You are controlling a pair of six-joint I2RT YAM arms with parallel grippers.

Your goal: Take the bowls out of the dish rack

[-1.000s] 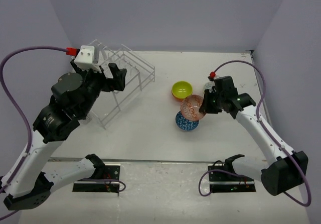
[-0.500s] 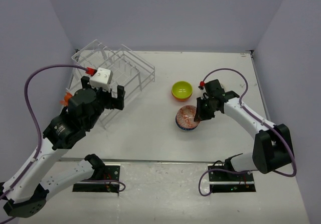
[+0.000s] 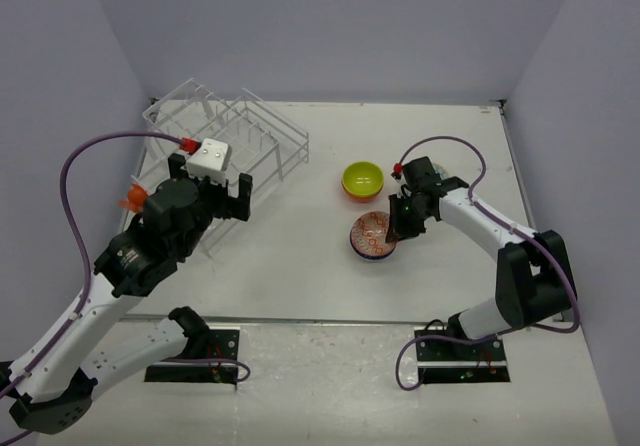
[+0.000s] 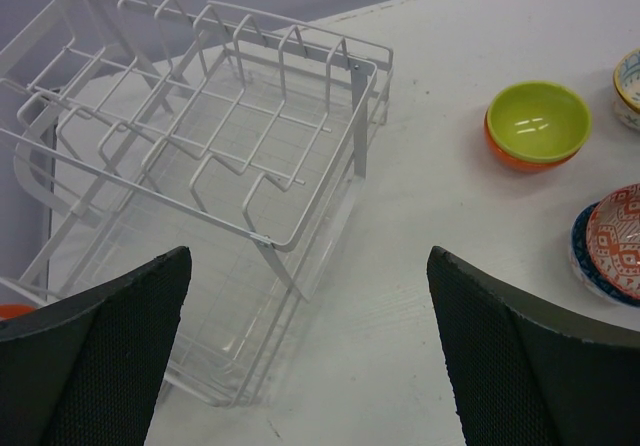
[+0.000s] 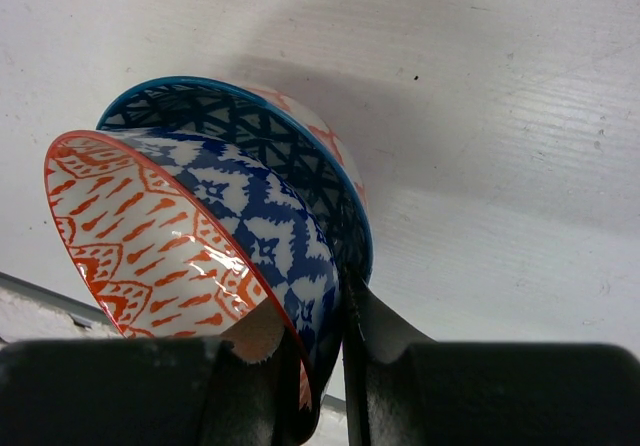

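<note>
At table's right-centre, right gripper [image 3: 403, 224] pinches rim of red-patterned bowl [image 3: 374, 228], fingers narrow, closed on it. Bowl sits tilted inside blue-patterned bowl [image 3: 366, 253]. Just behind, lime-green bowl [image 3: 362, 177] nested in orange-red bowl [image 4: 520, 156]. Left gripper [image 3: 211, 182] spread wide, holds nothing, above near side of dish rack [image 3: 255, 126].

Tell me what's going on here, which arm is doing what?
The right gripper is shut on the rim of the red-patterned bowl, holding it tilted and partly inside the blue-patterned bowl that sits on the table. Behind them, the lime-green bowl sits nested in the orange bowl. The left gripper hangs open by the dish rack. No bowls show in the rack in the left wrist view.
</note>
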